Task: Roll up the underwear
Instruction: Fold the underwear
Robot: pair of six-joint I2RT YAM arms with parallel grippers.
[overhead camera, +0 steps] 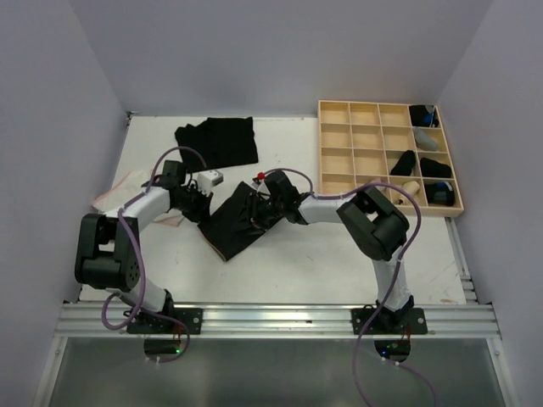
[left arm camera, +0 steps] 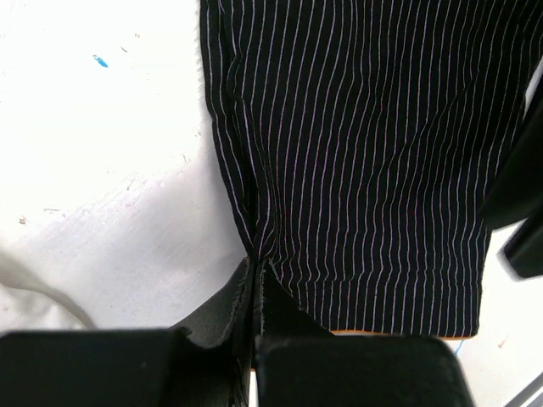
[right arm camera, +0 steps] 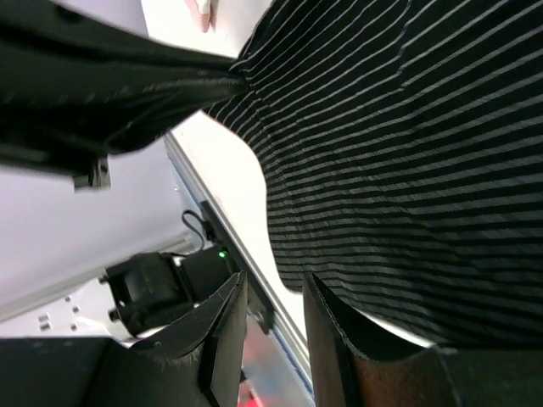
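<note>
A black pinstriped pair of underwear [overhead camera: 236, 222] lies spread at the middle of the table, partly raised between the two grippers. My left gripper [overhead camera: 202, 203] is shut on its left edge; the wrist view shows the fingers pinched on the hem [left arm camera: 254, 273] of the striped cloth [left arm camera: 365, 153]. My right gripper [overhead camera: 263, 207] is over the middle of the cloth. Its jaws [right arm camera: 271, 297] stand a little apart with nothing between them, and the striped cloth [right arm camera: 407, 170] rests against the right finger [right arm camera: 327, 326]. More black underwear [overhead camera: 217, 141] lies piled at the back. A whitish piece with pink edging [overhead camera: 125, 192] lies at the left.
A pale wooden grid tray [overhead camera: 365, 140] stands at the back right, with several small rolls in its right-hand cells, such as a black one [overhead camera: 404, 161]. A small white part is mounted on the left gripper. The left arm [right arm camera: 102, 76] shows in the right wrist view.
</note>
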